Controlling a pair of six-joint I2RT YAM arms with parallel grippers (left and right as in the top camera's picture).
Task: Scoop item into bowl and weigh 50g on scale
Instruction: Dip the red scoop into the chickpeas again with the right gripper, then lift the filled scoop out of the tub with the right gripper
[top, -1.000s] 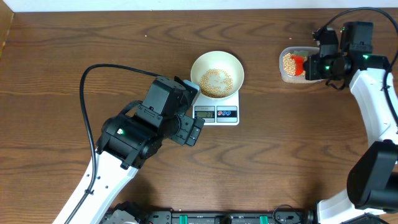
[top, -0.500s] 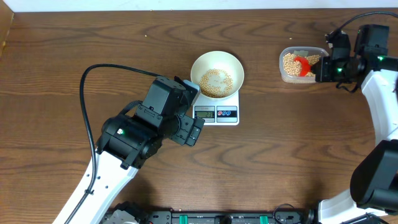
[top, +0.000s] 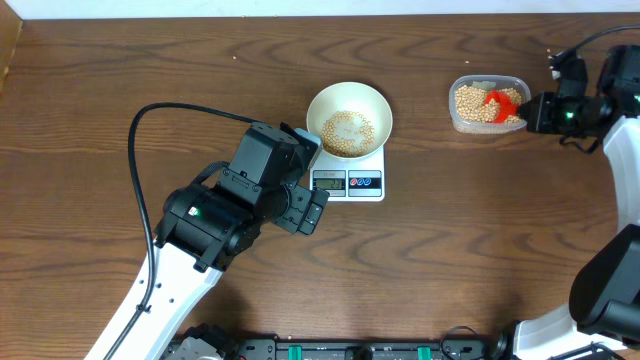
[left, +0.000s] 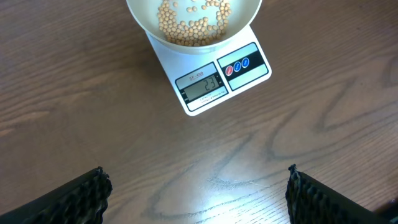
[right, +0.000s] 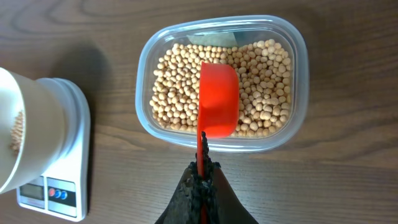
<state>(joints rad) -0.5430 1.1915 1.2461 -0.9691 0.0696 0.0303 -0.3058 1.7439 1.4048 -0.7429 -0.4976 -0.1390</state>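
Note:
The cream bowl (top: 316, 110) stands on the white scale (top: 366, 184) and holds a layer of tan beans (top: 349, 131). More beans (right: 264, 81) fill a clear tub (right: 144, 81) at the far right of the table. My right gripper (right: 202, 177) is shut on the thin handle of a red scoop (right: 218, 99), whose cup sits over the tub's beans. No beans show in the cup. My left gripper (left: 198, 177) hangs open over bare wood just in front of the scale (left: 249, 62), with nothing between its fingers. The bowl (left: 252, 15) is at the top edge of that view.
The tub (top: 455, 115) sits about a hand's width right of the scale. The left arm's black cable (top: 140, 160) loops over the table's left half. The table's far edge runs along the top of the overhead view.
My right gripper has drawn back to the right, taking the red scoop across the tub's beans toward its right side. The left arm, bowl and scale have not moved.

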